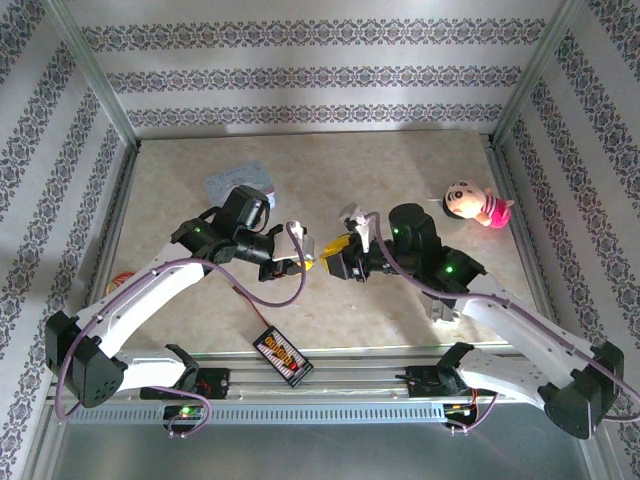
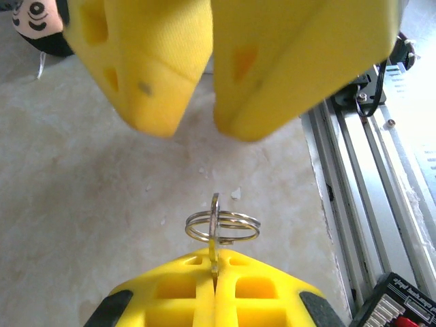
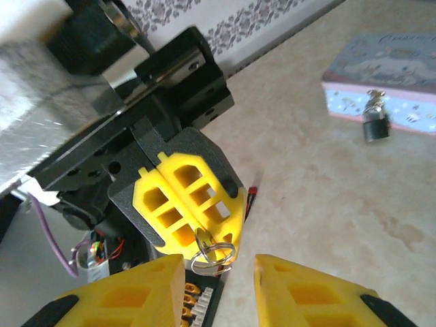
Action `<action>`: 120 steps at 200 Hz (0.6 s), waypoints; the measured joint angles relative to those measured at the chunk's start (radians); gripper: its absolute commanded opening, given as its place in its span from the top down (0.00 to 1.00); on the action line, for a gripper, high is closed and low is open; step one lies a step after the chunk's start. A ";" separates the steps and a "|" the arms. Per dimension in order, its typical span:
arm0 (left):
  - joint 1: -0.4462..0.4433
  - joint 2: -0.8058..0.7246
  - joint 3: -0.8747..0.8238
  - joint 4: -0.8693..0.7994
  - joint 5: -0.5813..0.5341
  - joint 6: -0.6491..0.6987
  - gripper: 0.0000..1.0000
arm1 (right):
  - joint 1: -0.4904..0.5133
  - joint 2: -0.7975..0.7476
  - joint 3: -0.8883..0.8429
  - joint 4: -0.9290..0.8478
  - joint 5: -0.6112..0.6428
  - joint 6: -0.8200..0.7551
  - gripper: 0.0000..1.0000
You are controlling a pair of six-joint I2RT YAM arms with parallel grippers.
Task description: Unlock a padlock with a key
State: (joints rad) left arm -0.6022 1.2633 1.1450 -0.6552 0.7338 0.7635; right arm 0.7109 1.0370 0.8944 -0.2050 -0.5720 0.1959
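Between the two arms, above the worktop (image 1: 420,160), the left pincer (image 2: 214,272) is clamped fully shut on the key (image 2: 214,216). The key's ringed end stands upright out of the tips, and the split ring (image 2: 240,219) lies across it. The right pincer (image 3: 219,269) faces the left at close range with its jaws narrowly apart and nothing gripped. The ring sits just beyond its fingertips. The padlock (image 3: 375,124) hangs at the front wall of the light-blue tin (image 3: 402,61), well apart from both pincers, toward the far left of the worktop.

The step in hand appears to be a transfer of the key from one pincer to the other. To do it well:

- The right pincer should close on the flat of the exposed end, not on the ring, which would swivel.
- The left pincer should release only once that grip is firm.
- The blade should end up protruding and free for the keyhole.
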 measured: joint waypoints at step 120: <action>0.001 0.012 0.002 -0.029 -0.009 0.015 1.00 | 0.019 0.123 0.049 -0.002 -0.079 -0.045 0.92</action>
State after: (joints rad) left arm -0.6010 1.2755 1.1469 -0.6846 0.7246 0.7788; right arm 0.7296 1.1603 0.9436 -0.2066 -0.6514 0.1505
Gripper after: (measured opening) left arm 0.049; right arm 0.128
